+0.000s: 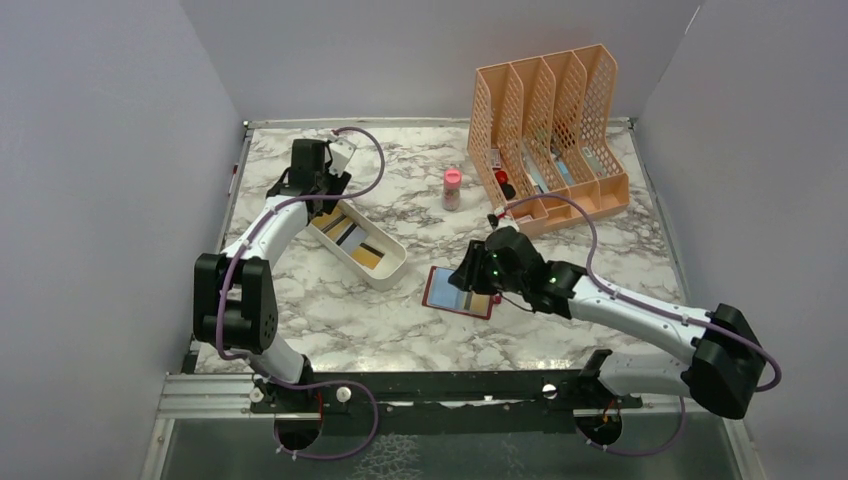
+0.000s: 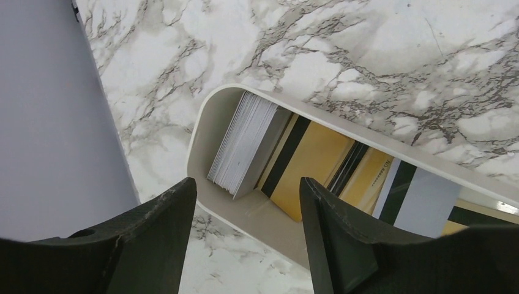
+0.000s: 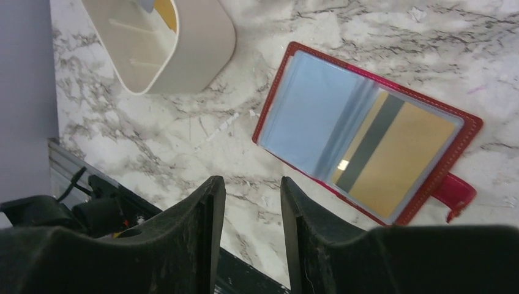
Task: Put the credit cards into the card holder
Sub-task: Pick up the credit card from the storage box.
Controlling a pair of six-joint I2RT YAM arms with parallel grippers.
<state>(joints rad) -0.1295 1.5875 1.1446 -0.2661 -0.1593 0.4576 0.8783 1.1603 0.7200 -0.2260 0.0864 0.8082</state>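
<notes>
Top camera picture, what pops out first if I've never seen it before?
The big peach file rack at the back right stands out most. Next, the open red card holder lying mid-table, and the white tray of gold and black cards to its left.

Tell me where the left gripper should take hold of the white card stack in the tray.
Pinch the white card stack across its faces near the exposed top edges, coming down from above. It stands on edge, leaning at the rounded end of the tray; the open left gripper hovers above it.
</notes>
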